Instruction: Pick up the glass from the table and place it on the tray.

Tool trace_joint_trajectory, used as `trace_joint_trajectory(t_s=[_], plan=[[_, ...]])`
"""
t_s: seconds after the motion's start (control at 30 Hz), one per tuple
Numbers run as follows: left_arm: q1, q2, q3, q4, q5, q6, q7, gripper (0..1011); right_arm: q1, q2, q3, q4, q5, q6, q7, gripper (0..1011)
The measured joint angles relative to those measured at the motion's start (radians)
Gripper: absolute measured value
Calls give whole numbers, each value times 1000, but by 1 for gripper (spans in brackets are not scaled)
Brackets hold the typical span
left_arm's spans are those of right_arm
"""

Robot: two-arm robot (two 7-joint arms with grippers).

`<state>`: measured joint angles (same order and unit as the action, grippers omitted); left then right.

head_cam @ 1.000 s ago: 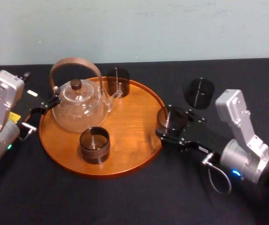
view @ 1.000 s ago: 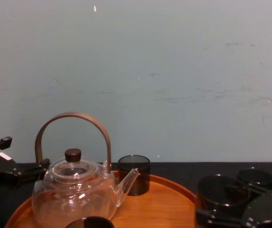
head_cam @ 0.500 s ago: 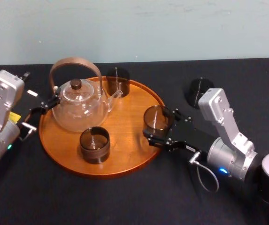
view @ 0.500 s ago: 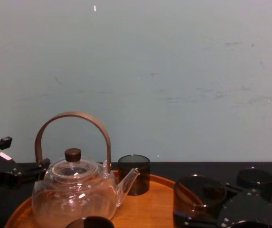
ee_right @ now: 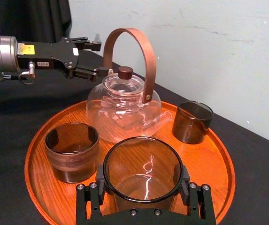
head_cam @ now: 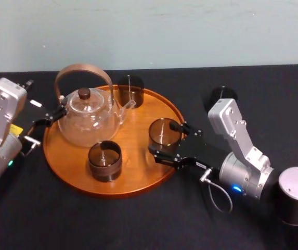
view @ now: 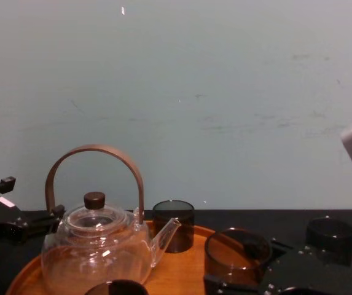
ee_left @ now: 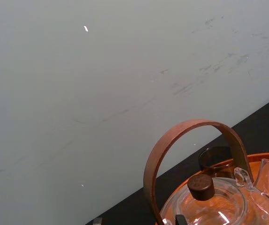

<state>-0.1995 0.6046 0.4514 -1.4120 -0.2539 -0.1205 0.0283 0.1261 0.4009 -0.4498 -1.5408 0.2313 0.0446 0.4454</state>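
Glass (head_cam: 165, 134) clamped in right tool (head_cam: 165, 140), over tray's (head_cam: 138, 159) right side

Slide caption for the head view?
Right gripper holds smoky glass cup over round orange-brown wooden tray; left gripper parked beside it.

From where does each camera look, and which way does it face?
Head: high, looking down on the round orange-brown wooden tray; both arms show.
Chest: low, facing the wall; right jaws at lower right.
Left wrist: beside the clear glass teapot, facing the wall.
Right wrist: behind its jaws, shut on the smoky glass, facing the left arm.
All share the teapot.
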Motion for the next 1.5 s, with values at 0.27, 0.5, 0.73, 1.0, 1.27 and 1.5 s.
trace_joint_trajectory(t_s=[0.27,0.5,0.73,1.0,1.27,1.5], plan=[[0,0,0,0,0,0,0,1010,11,-9,-12,13,-2,-1,5,905],[0,0,0,0,0,0,0,1010,19,-15,-19,26,-4,-2,6,905],[0,0,0,0,0,0,0,1009,27,-20,-25,37,-6,-2,7,905],[0,0,0,0,0,0,0,1010,42,-33,-35,65,-8,-9,16,905],[0,0,0,0,0,0,0,1009,54,-45,-51,87,-8,-20,28,905],[0,0,0,0,0,0,0,1009,58,-52,-59,107,-8,-25,30,905]])
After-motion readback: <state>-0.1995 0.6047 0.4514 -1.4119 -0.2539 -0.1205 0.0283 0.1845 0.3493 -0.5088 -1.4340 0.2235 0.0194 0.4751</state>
